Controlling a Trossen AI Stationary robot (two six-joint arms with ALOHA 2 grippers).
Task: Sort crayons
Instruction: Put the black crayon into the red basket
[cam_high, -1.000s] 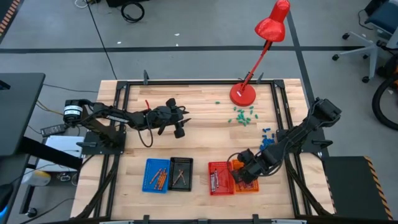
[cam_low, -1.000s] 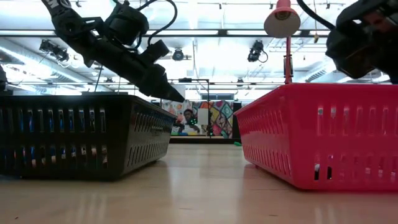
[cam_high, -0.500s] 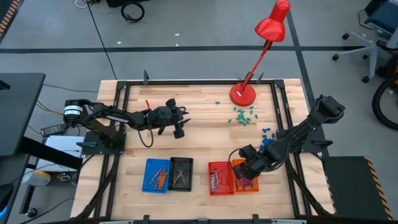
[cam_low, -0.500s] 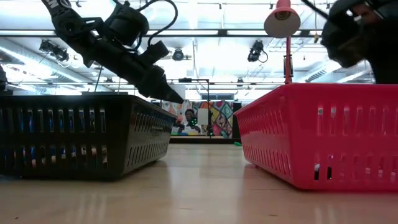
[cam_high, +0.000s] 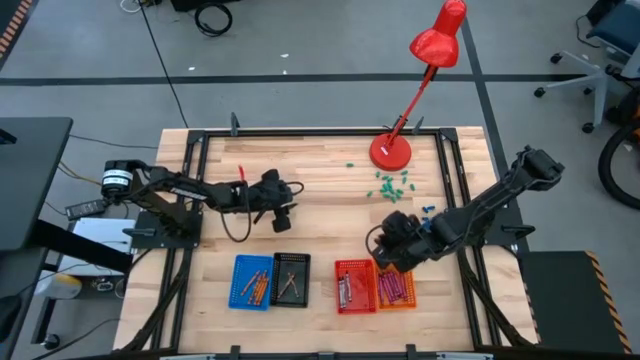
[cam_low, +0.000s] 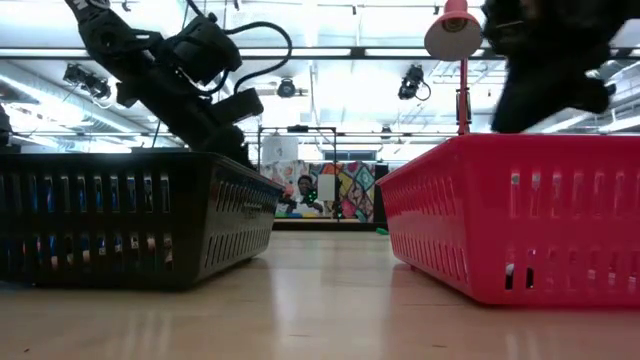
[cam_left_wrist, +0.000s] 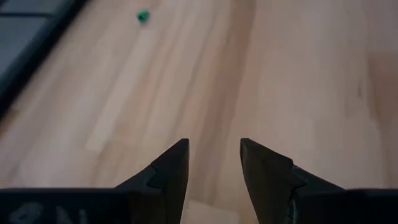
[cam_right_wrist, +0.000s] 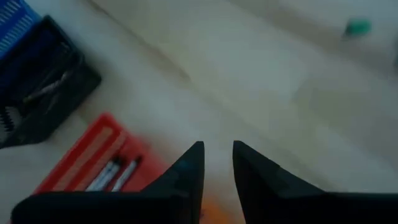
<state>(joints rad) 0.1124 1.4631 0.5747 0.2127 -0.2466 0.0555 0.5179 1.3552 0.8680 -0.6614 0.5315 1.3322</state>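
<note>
Four small baskets stand in a row near the table's front edge: blue (cam_high: 252, 282), black (cam_high: 291, 279), red (cam_high: 354, 286) and orange (cam_high: 396, 289). Crayons lie in them: orange-brown ones in the blue basket, purple ones (cam_high: 392, 288) in the orange basket, grey ones (cam_right_wrist: 115, 171) in the red basket. My right gripper (cam_high: 381, 247) hovers just beyond the red and orange baskets, open, with nothing between its fingers (cam_right_wrist: 217, 155). My left gripper (cam_high: 284, 221) hangs over bare wood beyond the black basket, open and empty (cam_left_wrist: 214, 155), tipped down.
A red desk lamp (cam_high: 390, 151) stands at the far right. Green bits (cam_high: 390, 186) and blue chunks (cam_high: 428, 214) lie scattered between the lamp and my right arm. Bare wood lies between the two arms.
My right gripper has risen from over the orange basket and gone toward the table's far edge, rolling its wrist; the purple crayons in that basket now show. My left gripper has tipped downward and sunk a little over the wood.
</note>
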